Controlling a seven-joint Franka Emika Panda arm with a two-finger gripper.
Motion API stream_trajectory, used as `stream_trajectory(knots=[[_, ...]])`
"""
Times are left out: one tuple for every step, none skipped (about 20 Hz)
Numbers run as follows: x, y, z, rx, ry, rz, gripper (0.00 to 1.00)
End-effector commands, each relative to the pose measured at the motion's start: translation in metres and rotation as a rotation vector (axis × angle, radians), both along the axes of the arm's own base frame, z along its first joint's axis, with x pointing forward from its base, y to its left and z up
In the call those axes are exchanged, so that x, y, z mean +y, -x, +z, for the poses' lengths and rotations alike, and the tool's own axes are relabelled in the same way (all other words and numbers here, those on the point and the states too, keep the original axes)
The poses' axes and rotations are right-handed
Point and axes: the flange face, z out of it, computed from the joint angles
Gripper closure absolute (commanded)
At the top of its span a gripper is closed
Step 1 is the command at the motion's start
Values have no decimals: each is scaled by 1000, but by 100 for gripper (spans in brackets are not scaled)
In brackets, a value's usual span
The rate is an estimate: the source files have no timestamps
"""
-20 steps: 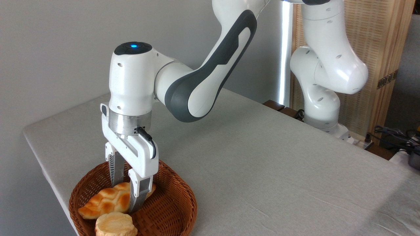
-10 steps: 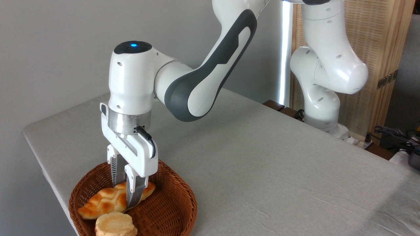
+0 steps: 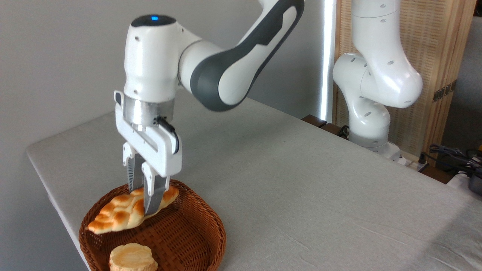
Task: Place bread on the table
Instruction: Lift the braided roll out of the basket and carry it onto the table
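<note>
One gripper [image 3: 145, 199] was all we had, clamped on the bread [image 3: 124, 213] off-centre above the basket [image 3: 196, 241], so we needed a slow, level carry to the table [image 3: 301, 188].

Looks like a robotics lab corner set up in an ordinary room, not a real kitchen. The white robot arm [image 3: 376, 86] is bolted at the far edge of a bench [image 3: 301, 180] draped in plain grey cloth, with a bare grey wall [image 3: 64, 56] across the upper left. At the right edge there's a tangle of cables [image 3: 452, 154], plus a slatted wooden screen [image 3: 440, 45] in the upper right. The wicker basket [image 3: 196, 241] at lower left reads as a prop.
</note>
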Motion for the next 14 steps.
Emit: stream_trajectory(knots=[[0, 22, 32, 50, 7, -18, 40], [0, 28, 38, 66, 6, -21, 40], [0, 35, 45, 86, 4, -25, 40], [1, 42, 52, 104, 3, -25, 40], [1, 49, 59, 123, 2, -29, 40], [1, 56, 65, 143, 2, -30, 41], [1, 63, 71, 162, 2, -30, 41], [0, 70, 76, 182, 4, -17, 41], [1, 78, 78, 206, 6, 0, 41], [1, 87, 81, 221, 5, 3, 41], [2, 94, 81, 231, 3, 2, 41], [3, 101, 81, 236, 2, 3, 41], [3, 108, 76, 247, 0, 5, 41], [3, 116, 72, 260, 1, 22, 40]])
